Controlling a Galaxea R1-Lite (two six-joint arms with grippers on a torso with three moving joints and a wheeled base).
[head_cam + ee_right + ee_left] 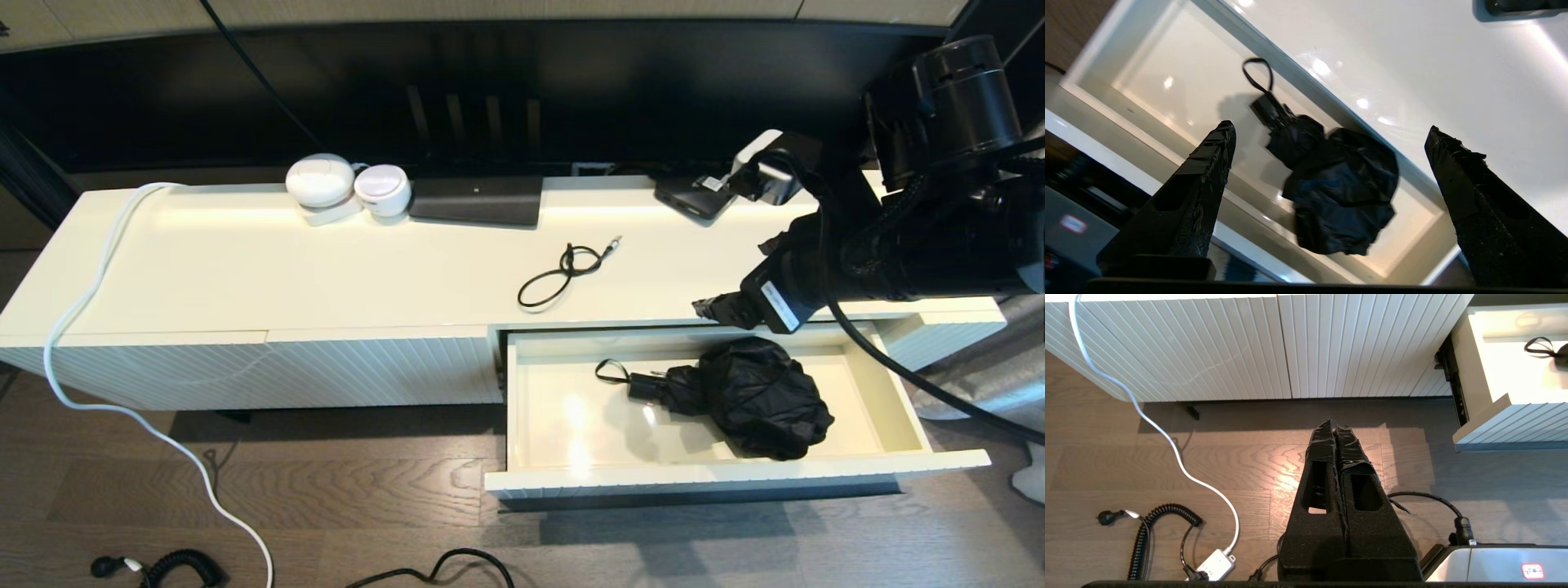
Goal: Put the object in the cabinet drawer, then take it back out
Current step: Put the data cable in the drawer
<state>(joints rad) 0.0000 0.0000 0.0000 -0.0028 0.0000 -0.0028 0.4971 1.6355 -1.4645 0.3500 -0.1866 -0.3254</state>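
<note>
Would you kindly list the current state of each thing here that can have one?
cabinet drawer: pulled open
folded black umbrella: lying inside the drawer, not held
right gripper: fingers open, above the drawer
left gripper: fingers shut, parked over the floor
black cable: loosely coiled on the cabinet top

R arm reaches in from the right side of the head view, wrist angled down, right gripper [1327, 134] w/ fingers [1208, 163] spread wide, nothing clamped btwn the jaws. L arm parked low, left gripper [1336, 428] pointing fwd w/ fingers pressed together, no gap btwn them.
</note>
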